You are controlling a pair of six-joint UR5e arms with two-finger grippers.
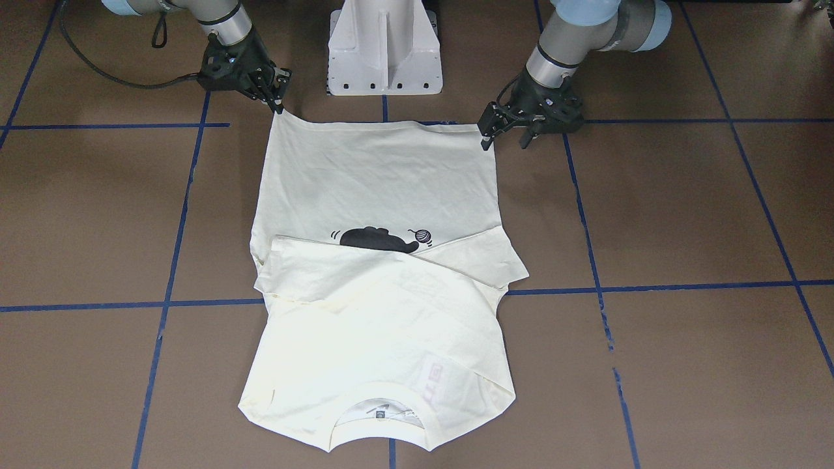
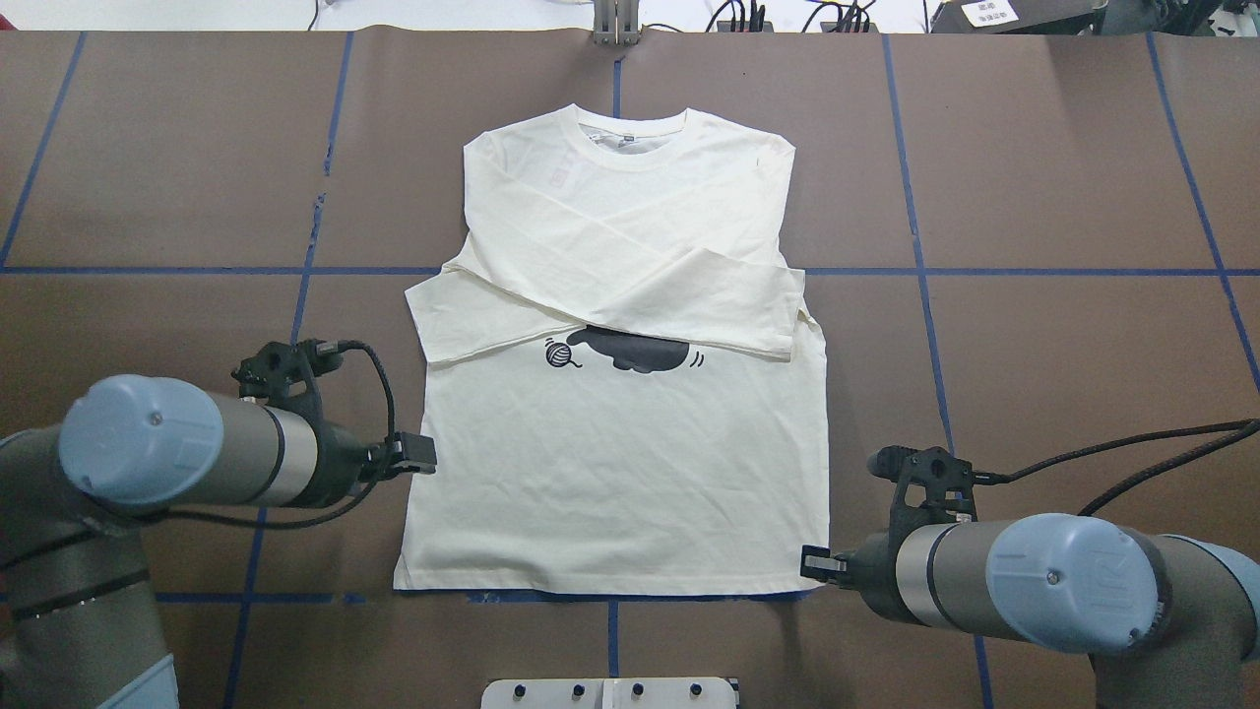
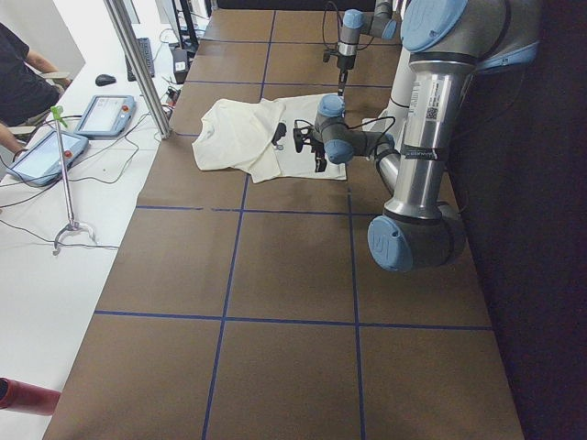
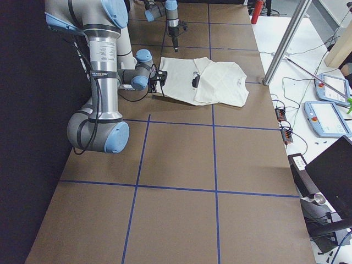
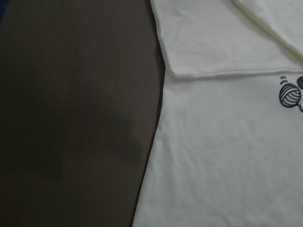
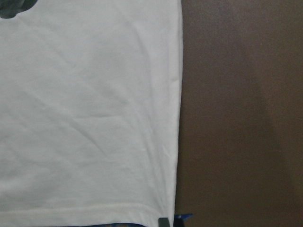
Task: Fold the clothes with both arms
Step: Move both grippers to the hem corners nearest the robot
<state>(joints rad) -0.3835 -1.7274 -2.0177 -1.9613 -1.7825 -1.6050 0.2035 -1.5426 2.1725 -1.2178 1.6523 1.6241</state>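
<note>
The shirt (image 2: 630, 473) is laid flat mid-surface (image 2: 1034, 345), print up, sleeves crossed. The left end effector (image 1: 505, 138) is seen open beside its side edge. The right end effector (image 1: 279, 104) is placed at a hem corner; it is closed on the cloth.

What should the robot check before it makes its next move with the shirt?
1. The T-shirt lies flat on the table: ok.
2. Both sleeves are folded across the chest: ok.
3. The right gripper is at its bottom corner of the shirt: ok.
4. The right gripper is pinching the cloth: ok.
5. The left gripper has hold of the shirt: not ok; it is open, beside the shirt's edge.
</note>
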